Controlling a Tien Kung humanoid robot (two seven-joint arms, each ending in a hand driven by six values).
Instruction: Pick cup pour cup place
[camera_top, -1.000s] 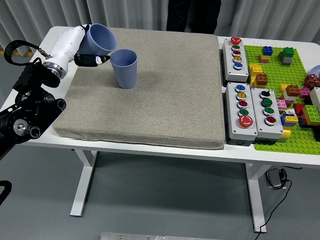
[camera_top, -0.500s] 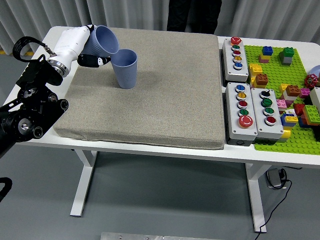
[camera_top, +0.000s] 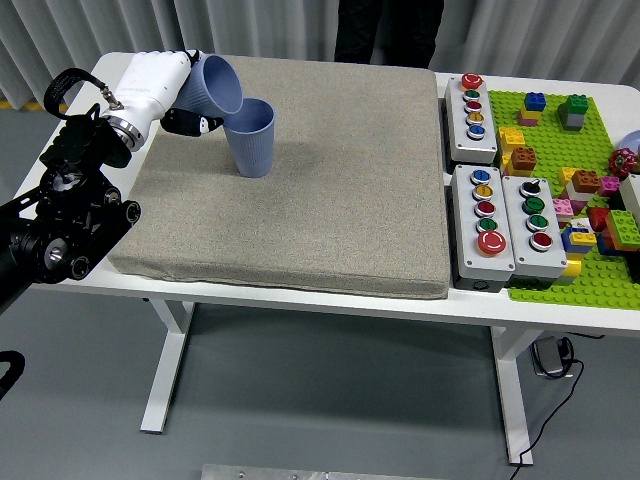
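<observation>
In the upper left of the frame the robot's left hand (camera_top: 160, 85), white-shelled, has its fingers (camera_top: 190, 123) wrapped around a ribbed blue-grey plastic cup (camera_top: 212, 85), tipped so its mouth points right, beside a second, upright blue-grey ribbed cup (camera_top: 250, 137). The tilted cup's rim meets the upright one's rim. The upright cup stands on the grey felt mat (camera_top: 320, 200) covering the white bench (camera_top: 300, 298). Right of the mat sit grey push-button boxes (camera_top: 485, 222) and a green brick baseplate (camera_top: 560, 200)
</observation>
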